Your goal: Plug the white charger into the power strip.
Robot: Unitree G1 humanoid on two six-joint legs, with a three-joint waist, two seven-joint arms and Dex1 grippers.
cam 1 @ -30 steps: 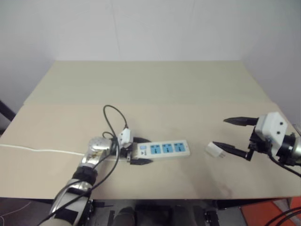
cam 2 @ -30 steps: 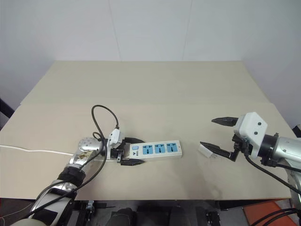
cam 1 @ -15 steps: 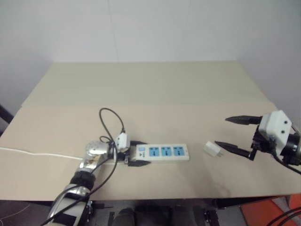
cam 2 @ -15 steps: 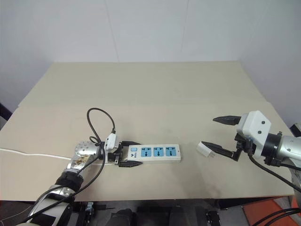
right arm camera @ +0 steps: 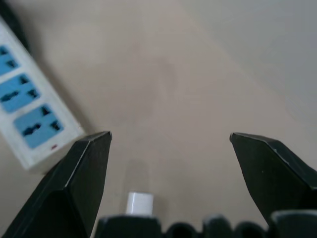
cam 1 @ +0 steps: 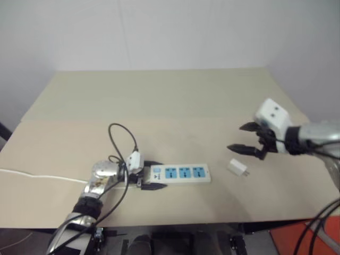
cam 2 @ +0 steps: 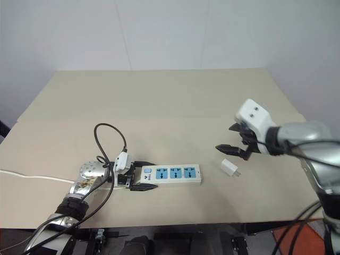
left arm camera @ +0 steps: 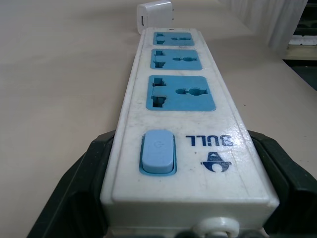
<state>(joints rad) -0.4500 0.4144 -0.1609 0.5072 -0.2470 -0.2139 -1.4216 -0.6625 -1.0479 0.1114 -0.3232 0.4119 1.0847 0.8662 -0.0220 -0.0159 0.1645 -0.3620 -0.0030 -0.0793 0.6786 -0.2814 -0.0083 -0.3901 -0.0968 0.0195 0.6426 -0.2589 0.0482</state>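
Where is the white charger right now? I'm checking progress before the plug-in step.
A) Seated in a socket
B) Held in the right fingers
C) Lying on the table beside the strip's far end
C: the white charger lies on the table, apart from the power strip, under the open right gripper.

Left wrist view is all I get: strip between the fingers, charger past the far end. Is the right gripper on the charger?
Observer: No. The right gripper hangs open over the white charger, not touching it.
Operator: So the charger is free on the table?
Observer: Yes. It lies by itself on the table, a gap away from the end of the power strip opposite the switch.
Operator: Lined up for a grab?
Observer: Roughly. In the right wrist view the charger sits between the two spread fingers, close to their base.
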